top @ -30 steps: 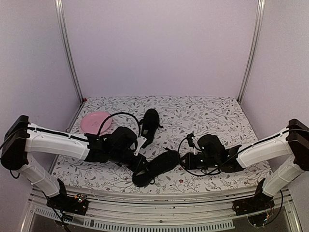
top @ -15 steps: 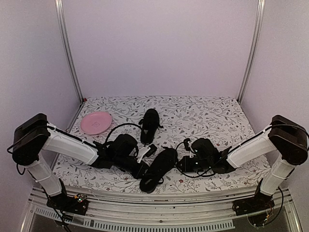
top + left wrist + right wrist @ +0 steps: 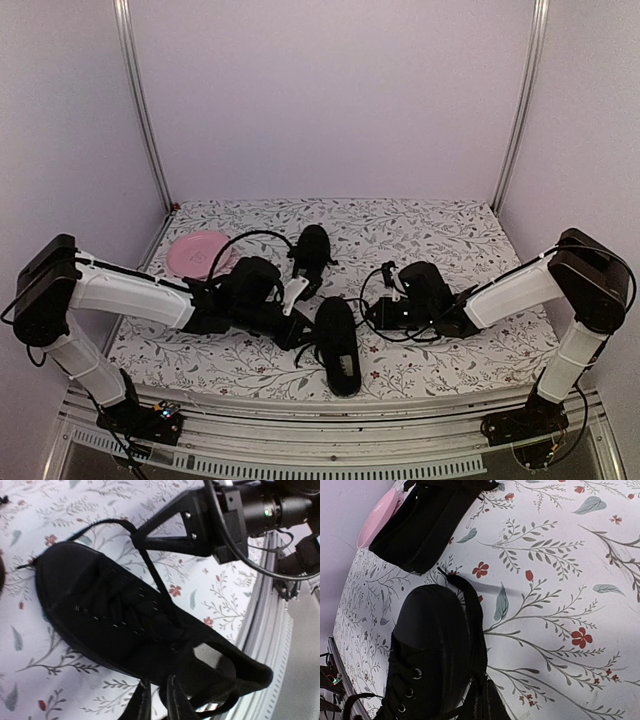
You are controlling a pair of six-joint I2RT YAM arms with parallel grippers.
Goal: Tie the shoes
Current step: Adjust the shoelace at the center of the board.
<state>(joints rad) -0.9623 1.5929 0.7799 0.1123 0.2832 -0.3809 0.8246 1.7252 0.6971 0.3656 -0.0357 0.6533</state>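
The near shoe (image 3: 337, 345) is black and lies toe away from the arms, near the table's front edge. My left gripper (image 3: 298, 332) sits at its left side. In the left wrist view this shoe (image 3: 110, 610) fills the middle, and the left gripper (image 3: 159, 692) stands open by a narrow gap, its fingertips (image 3: 175, 690) at the shoe's heel-side rim. My right gripper (image 3: 372, 315) is beside the toe, shut on a thin black lace (image 3: 472, 625) that runs up around the toe (image 3: 430, 625). The other shoe (image 3: 312, 258) lies farther back, untouched.
A pink plate (image 3: 198, 253) sits at the back left on the flowered cloth (image 3: 440, 240). The metal front rail (image 3: 265, 630) runs just beyond the near shoe's heel. The left arm (image 3: 427, 522) blocks the space left of the toe.
The near shoe has swung from lying diagonal to lying lengthwise, toe away. Both grippers moved with it. The left fingers have parted slightly; the right stays shut on the lace.
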